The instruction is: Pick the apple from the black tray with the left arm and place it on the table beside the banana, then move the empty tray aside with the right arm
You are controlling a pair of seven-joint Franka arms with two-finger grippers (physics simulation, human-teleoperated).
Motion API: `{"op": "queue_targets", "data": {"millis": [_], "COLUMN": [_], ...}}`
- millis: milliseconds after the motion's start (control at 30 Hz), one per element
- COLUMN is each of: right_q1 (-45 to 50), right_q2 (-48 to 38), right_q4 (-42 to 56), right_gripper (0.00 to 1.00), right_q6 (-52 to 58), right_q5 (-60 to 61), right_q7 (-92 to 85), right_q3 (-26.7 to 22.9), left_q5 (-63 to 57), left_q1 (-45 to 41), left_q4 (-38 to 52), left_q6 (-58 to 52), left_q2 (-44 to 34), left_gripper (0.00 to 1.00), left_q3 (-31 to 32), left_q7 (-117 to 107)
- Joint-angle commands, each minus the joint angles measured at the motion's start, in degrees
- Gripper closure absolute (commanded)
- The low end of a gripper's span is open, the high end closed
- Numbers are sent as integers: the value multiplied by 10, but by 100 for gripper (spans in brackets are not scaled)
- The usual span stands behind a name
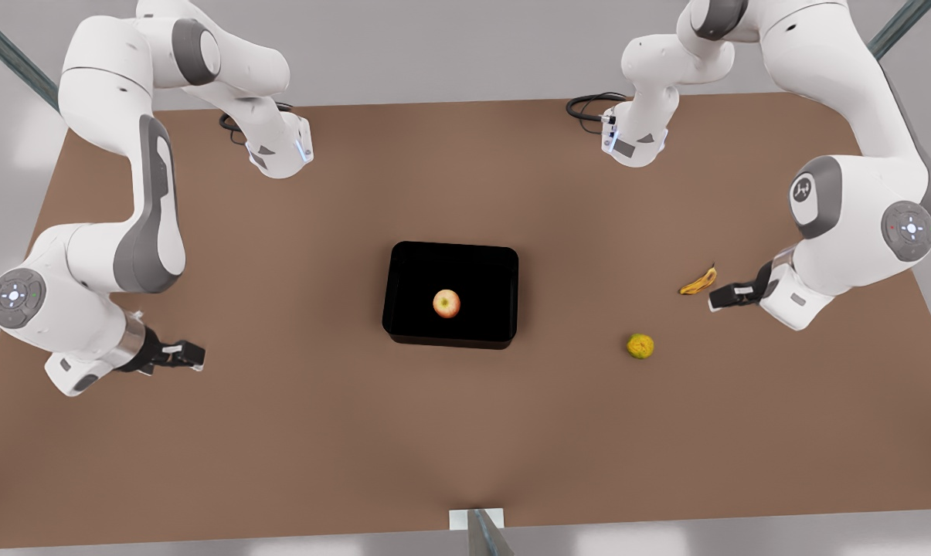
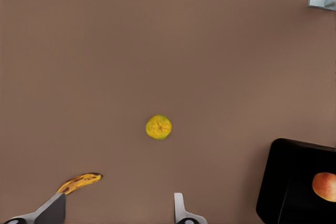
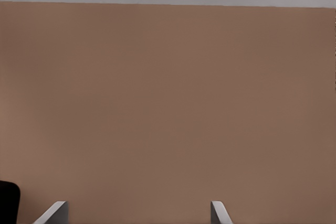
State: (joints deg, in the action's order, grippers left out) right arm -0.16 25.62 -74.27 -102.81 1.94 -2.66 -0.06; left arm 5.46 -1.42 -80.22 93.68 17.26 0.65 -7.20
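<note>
Apple [image 1: 446, 303] lies inside the black tray [image 1: 403, 266] at the centre of the desk [image 1: 280, 432]. Left claw [image 1: 718, 297], spread and empty, hovers just beside the banana [image 1: 698, 283], near a yellow-green fruit [image 1: 640, 346]. Right claw [image 1: 191, 354], spread and empty, hangs over bare desk at the front view's left.

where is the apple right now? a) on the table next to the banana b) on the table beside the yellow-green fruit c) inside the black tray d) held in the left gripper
c: the apple lies inside the black tray, while the banana and the yellow-green fruit lie on the table toward the front view's right, near the left gripper, whose fingers are open and empty.
</note>
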Motion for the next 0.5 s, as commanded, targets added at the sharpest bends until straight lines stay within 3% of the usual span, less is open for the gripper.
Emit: {"op": "queue_targets", "data": {"millis": [0, 133, 267, 400, 467], "right_q1": [1, 1, -1, -2, -2], "right_q2": [0, 64, 68, 10, 10], "right_q4": [2, 2, 11, 11, 11], "right_gripper": [0, 0, 0, 0, 0], "right_q6": [-32, -95, -105, -21, -16], "right_q5": [0, -4, -3, -3, 1], "right_q7": [0, -4, -2, -2, -1], "right_q3": [1, 2, 0, -2, -3], "left_q5": [3, -10, -84, -176, -79], "left_q1": [1, -37, -258, -415, -414], "left_q4": [-2, 12, 176, 163, 163], "left_q6": [34, 85, 88, 115, 190], "left_q2": [0, 29, 157, 212, 227], "left_gripper": [0, 0, 0, 0, 0], "left_q3": [0, 9, 24, 24, 23], "left_q7": [-27, -19, -301, -543, -602]}}
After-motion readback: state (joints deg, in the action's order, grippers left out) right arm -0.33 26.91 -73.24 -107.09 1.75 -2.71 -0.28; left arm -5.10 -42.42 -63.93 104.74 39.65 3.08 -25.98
